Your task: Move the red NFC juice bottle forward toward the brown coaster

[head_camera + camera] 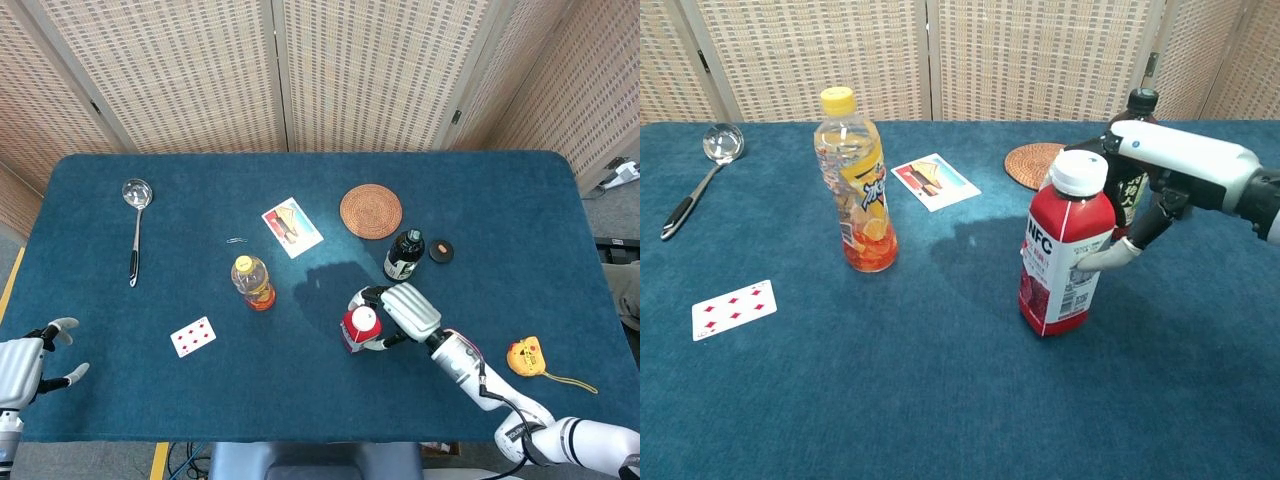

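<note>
The red NFC juice bottle [356, 331] [1064, 262], white-capped, stands upright right of the table's middle. My right hand [405, 310] [1160, 165] grips it from the right, thumb on its near side and fingers wrapped behind its shoulder. The round brown coaster [371, 211] [1033, 163] lies farther back, beyond the bottle and slightly to its right. Whether the bottle's base touches the cloth I cannot tell. My left hand [25, 365] hangs at the near left table edge, fingers apart, holding nothing.
A dark brown bottle [404, 255] [1137, 105] and a black cap [441, 250] stand just behind my right hand. An orange drink bottle [253, 281] [860, 190], picture card [292, 227], playing card [193, 336], spoon [135, 225] and yellow tape measure [524, 357] lie around.
</note>
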